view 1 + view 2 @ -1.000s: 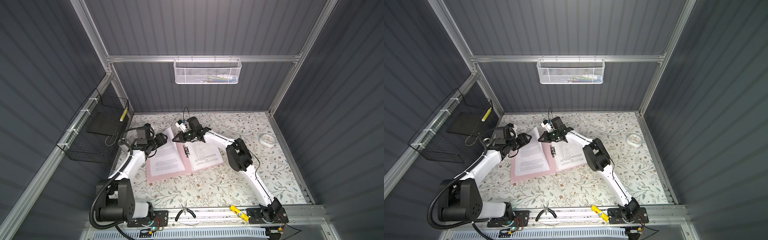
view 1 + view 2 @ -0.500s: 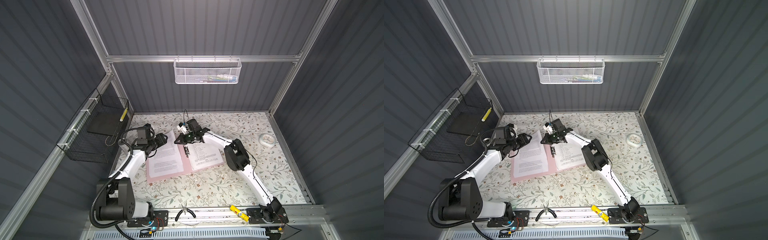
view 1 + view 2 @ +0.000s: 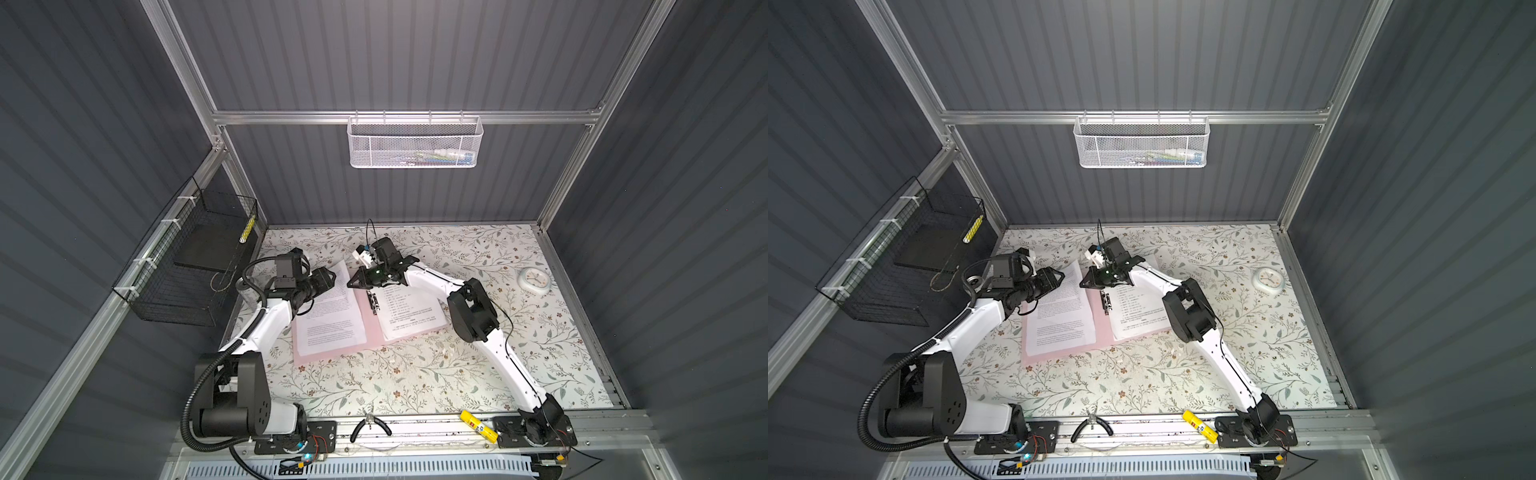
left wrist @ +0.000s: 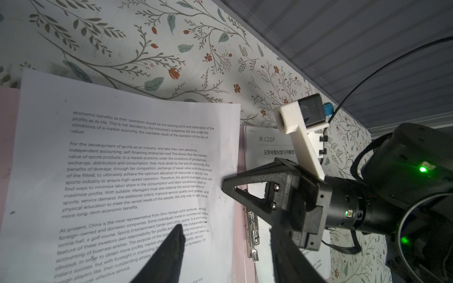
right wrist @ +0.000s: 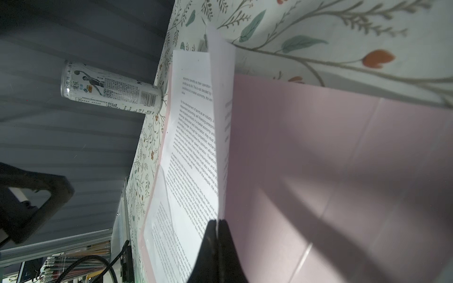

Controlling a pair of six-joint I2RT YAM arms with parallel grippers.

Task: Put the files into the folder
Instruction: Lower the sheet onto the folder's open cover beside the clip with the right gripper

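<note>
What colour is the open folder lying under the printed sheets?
The folder is plain pale pink, clearest in the right wrist view, beneath the files.

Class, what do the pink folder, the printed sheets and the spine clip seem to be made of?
The folder: matt pale-pink card, probably; sharp creases.
The sheets: thin white paper; one lifted edge bends.
The clip: shiny metal, apparently; bright glints.

light: table [image 3: 415,374] bright, walls [image 3: 374,62] dim | shadow: across folder [image 5: 318,122] | blur: near fingers [image 5: 210,247], wrist views
</note>
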